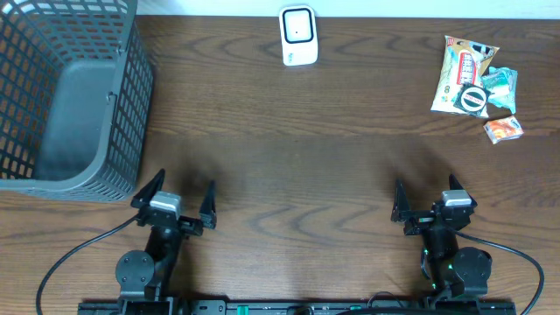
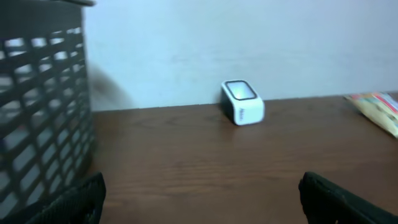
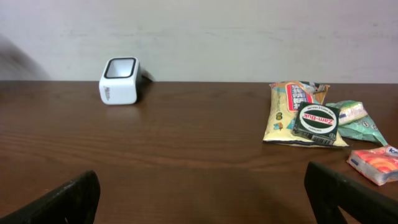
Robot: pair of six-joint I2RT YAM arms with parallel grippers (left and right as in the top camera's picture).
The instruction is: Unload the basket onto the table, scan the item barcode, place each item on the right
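A white barcode scanner (image 1: 298, 35) (image 2: 242, 102) (image 3: 120, 81) stands at the back middle of the table. The items lie in a cluster at the back right: a yellow snack bag (image 1: 458, 63) (image 3: 288, 106), a black tin (image 1: 474, 99) (image 3: 316, 122) resting on it, a green packet (image 1: 502, 83) (image 3: 357, 121) and a small orange packet (image 1: 503, 129) (image 3: 375, 163). My left gripper (image 1: 184, 185) (image 2: 202, 205) and right gripper (image 1: 425, 188) (image 3: 202, 205) hover near the front edge, both open, nothing between their fingers, far from the items.
A dark grey mesh basket (image 1: 70, 96) (image 2: 43, 112) fills the back left corner, just ahead and left of my left gripper. A pale wall runs behind the table's far edge.
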